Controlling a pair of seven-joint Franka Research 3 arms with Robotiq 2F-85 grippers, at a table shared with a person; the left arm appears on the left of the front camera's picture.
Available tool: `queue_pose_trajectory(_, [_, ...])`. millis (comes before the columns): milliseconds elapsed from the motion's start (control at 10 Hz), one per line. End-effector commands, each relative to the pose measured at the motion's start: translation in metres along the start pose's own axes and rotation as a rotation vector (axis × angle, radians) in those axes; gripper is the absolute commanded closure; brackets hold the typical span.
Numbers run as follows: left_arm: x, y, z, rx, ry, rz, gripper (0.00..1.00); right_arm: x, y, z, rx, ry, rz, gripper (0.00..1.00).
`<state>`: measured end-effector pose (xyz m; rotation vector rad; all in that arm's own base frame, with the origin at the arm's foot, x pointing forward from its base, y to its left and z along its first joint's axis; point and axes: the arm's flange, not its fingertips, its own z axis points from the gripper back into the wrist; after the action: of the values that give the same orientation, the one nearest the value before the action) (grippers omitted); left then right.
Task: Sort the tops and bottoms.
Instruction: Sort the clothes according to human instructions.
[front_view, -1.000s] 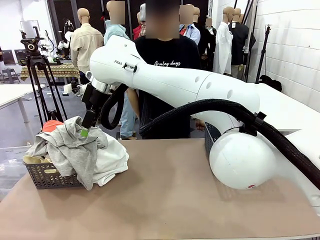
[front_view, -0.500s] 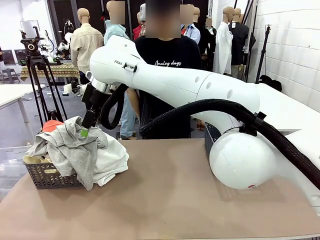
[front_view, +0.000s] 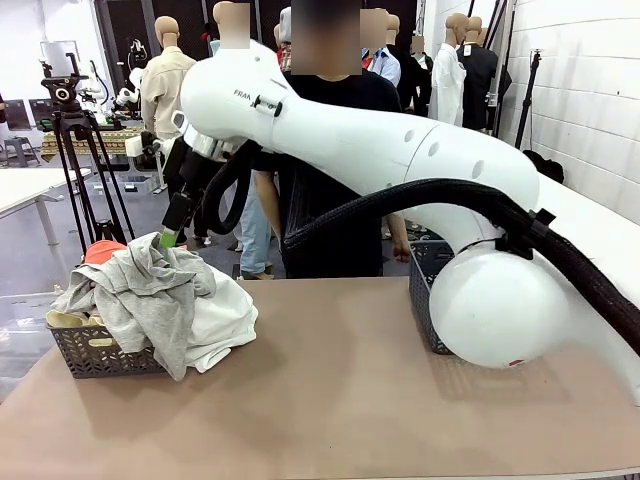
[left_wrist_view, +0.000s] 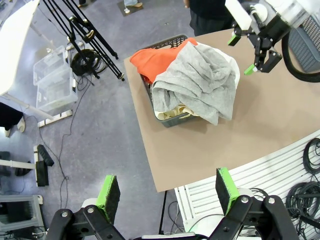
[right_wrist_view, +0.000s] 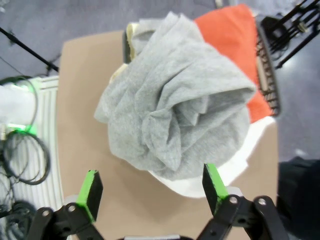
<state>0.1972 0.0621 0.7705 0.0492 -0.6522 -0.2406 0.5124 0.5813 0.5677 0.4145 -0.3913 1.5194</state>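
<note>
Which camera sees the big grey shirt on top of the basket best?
The right wrist view: the grey garment lies straight below, large, every fold clear. The left wrist view shows it smaller, from high up, draped over the basket. The front view shows it from the side, hanging over the rim.

Grey garment (right_wrist_view: 175, 115): soft matt knit cloth, creased. Orange-red garment (right_wrist_view: 235, 45): smooth matt cloth. White garment (front_view: 222, 310): plain matt cloth. Basket (front_view: 95, 352): dark plastic lattice. Table (front_view: 340, 400): smooth matt brown top. Robot arm (front_view: 400, 165): glossy white plastic shell; its hose (front_view: 420, 205) black braided sleeve.
</note>
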Motion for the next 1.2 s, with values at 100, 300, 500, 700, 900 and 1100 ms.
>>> queue_pose_trajectory(100, [0.000,0.001,0.000,0.003,-0.002,0.005,0.00,-0.061,0.042,0.029,-0.085,0.077,-0.105,0.00])
queue_pose_trajectory(300, [0.000,0.001,0.000,0.003,-0.002,0.005,0.00,-0.086,0.060,0.053,-0.132,0.071,-0.178,0.00])
queue_pose_trajectory(500, [0.000,0.001,0.000,0.003,-0.002,0.005,0.00,-0.104,0.071,0.066,-0.153,0.064,-0.235,0.00])
queue_pose_trajectory(700, [0.000,0.001,0.000,0.003,-0.002,0.005,0.00,-0.011,-0.006,0.083,-0.122,0.048,-0.193,0.00])
queue_pose_trajectory(900, [0.000,0.001,0.000,0.003,-0.002,0.005,0.00,-0.011,-0.006,0.083,-0.122,0.048,-0.193,0.00])
queue_pose_trajectory(1100, [0.000,0.001,0.000,0.003,-0.002,0.005,0.00,-0.011,-0.006,0.083,-0.122,0.048,-0.193,0.00])
